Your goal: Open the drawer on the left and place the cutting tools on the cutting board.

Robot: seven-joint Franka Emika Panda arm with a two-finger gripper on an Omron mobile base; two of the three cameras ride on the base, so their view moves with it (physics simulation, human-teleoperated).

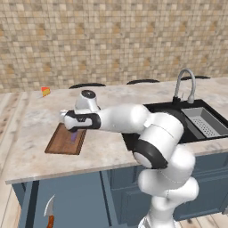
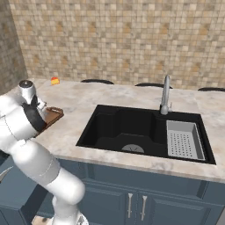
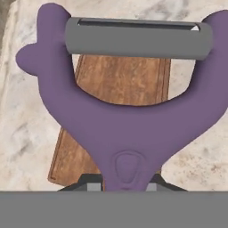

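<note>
Jaws [image 3: 121, 187] closed on the purple tool [image 3: 124, 129] — hand view shows its stem pinched between the two dark finger tips [image 3: 91, 183], Y-shaped fork pointing away, grey blade bar [image 3: 138, 38] spanning the two arms of the fork.

Tool hangs over the cutting board [image 3: 120, 80]; board grain visible through the fork opening and below the left arm. Whether tool touches board or hovers, cannot tell. In the left base view the purple tool [image 1: 74, 136] pokes down from the hand onto the middle of the board [image 1: 58, 143].

Board lies flat on the marble desk [image 1: 31, 133], left of the sink [image 2: 127, 127], short end toward the front edge. In the right base view only a corner of the board [image 2: 53, 115] shows past the arm.

Knife [image 1: 50, 210] — curved silver blade, red-brown handle — sits low down in the open drawer [image 1: 35, 196] under the desk's front edge, left of the arm's base. Not on the board.

Small orange-yellow wedge [image 1: 45, 91] at the far left back of the desk, well apart from the board. Faucet [image 2: 165, 96] behind the sink, grey strainer tray [image 2: 183, 139] in its right half.
</note>
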